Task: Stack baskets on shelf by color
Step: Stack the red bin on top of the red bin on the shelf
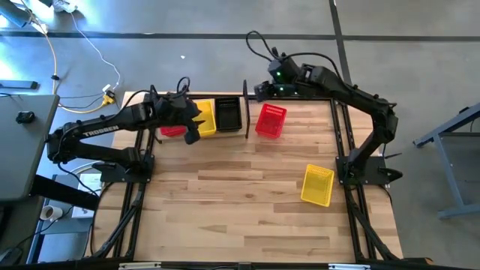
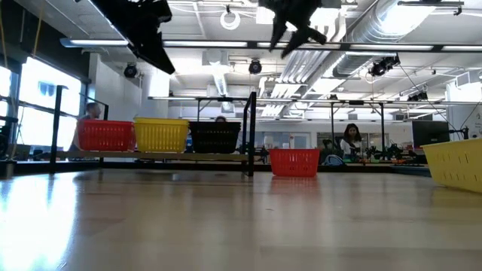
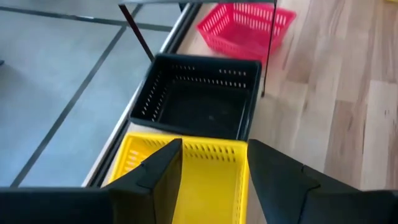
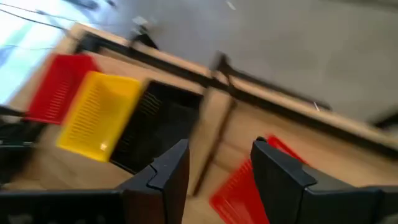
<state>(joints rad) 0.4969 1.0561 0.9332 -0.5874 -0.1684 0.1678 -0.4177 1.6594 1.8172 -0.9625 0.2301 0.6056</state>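
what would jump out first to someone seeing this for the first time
A bright row of three baskets on the shelf at the table's far edge: red basket, yellow basket, black basket. The left tool hovers open above the yellow one. Another red basket and a yellow one wait on the table.

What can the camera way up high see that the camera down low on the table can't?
Only the high view shows both arms whole, with the left tool open above the yellow plastic mesh basket on the shelf. Only the low view shows people in the room behind. Both show the red mesh basket beside the shelf and the lone yellow mesh basket nearer the right arm.
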